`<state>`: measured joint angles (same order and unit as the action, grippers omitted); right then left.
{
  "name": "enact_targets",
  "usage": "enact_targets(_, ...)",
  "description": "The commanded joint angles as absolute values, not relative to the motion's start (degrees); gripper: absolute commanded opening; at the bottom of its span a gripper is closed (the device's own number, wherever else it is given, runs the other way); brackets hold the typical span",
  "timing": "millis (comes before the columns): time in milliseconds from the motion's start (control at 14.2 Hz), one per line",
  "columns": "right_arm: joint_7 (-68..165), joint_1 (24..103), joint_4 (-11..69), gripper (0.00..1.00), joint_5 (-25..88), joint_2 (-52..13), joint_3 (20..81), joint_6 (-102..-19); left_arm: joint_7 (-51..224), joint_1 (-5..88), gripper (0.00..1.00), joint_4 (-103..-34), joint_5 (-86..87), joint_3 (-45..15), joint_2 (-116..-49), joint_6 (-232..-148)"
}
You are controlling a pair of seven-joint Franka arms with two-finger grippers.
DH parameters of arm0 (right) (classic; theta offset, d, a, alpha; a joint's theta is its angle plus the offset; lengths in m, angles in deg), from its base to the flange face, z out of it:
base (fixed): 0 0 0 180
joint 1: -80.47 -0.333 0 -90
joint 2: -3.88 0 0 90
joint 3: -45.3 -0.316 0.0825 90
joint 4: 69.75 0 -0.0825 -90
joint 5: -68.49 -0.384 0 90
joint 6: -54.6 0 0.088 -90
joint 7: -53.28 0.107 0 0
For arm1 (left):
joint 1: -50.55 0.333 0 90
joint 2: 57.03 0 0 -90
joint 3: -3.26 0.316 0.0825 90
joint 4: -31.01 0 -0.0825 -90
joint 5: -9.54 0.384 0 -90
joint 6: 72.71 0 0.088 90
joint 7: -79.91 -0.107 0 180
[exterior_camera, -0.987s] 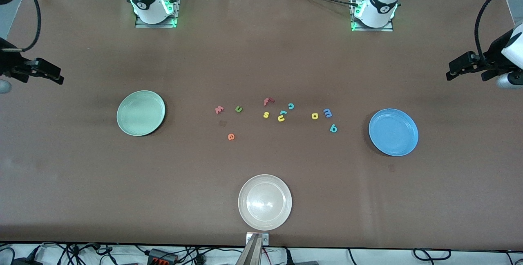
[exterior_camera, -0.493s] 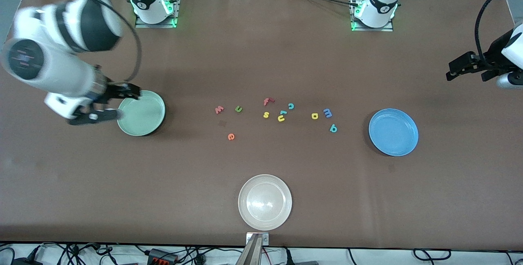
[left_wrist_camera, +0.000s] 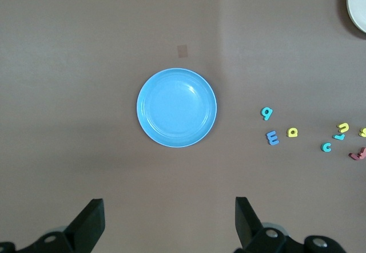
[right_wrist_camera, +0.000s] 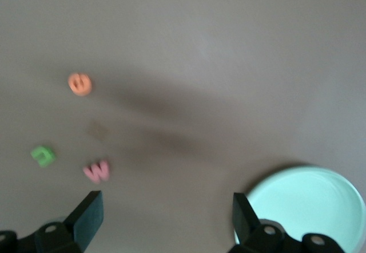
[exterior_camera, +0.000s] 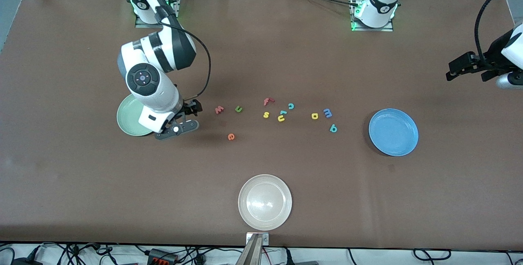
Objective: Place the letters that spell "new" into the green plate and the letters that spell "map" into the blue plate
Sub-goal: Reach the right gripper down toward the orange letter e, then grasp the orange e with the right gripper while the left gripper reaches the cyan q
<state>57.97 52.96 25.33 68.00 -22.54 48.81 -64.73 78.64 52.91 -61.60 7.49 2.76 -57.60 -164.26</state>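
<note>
Swung in from the counter's edge, the right gripper (exterior_camera: pixel 188 118) hovers beside the green plate (exterior_camera: pixel 127 118), fingers wide, empty; w (exterior_camera: pixel 219 109), n (exterior_camera: pixel 238 109), e (exterior_camera: pixel 231 136) lie mid-counter. The left gripper (exterior_camera: pixel 466 68) waits, spread empty, over the counter's end near the blue plate (exterior_camera: pixel 393 132).

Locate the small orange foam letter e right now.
The small orange foam letter e lies on the brown table, nearer the front camera than the salmon-red foam w and green foam n.
</note>
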Motion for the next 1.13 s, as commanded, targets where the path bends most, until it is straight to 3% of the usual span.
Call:
enact_targets(0, 57.76, 51.3, 22.19, 1.0, 64.37, -27.39, 49.26, -70.36, 78.24, 53.1, 1.0, -59.96, 7.17, 2.47, -58.35, -163.59)
enact_targets(352, 65.93, 46.46, 14.11, 1.0, 64.45, -36.0, 49.34, -73.55, 77.89, 52.4, 1.0, -60.22, 7.0, 2.29, -58.44, -162.45)
enact_targets(564, 66.38, 45.14, 12.69, 0.94, 64.54, -38.65, 49.34, -75.38, 77.98, 51.26, 1.0, -60.31, 6.64, 2.03, -59.74, -161.48)
enact_targets(846, 66.11, 44.44, 12.69, 0.78, 65.15, -41.11, 49.52, -76.97, 77.71, 49.42, 1.0, -60.13, 6.64, 2.03, -67.64, -162.27)
enact_targets(1057, 65.94, 43.74, 12.69, 0.77, 65.24, -42.87, 49.52, -78.46, 77.71, 45.82, 1.0, -60.04, 6.65, 2.03, -74.41, -164.45)
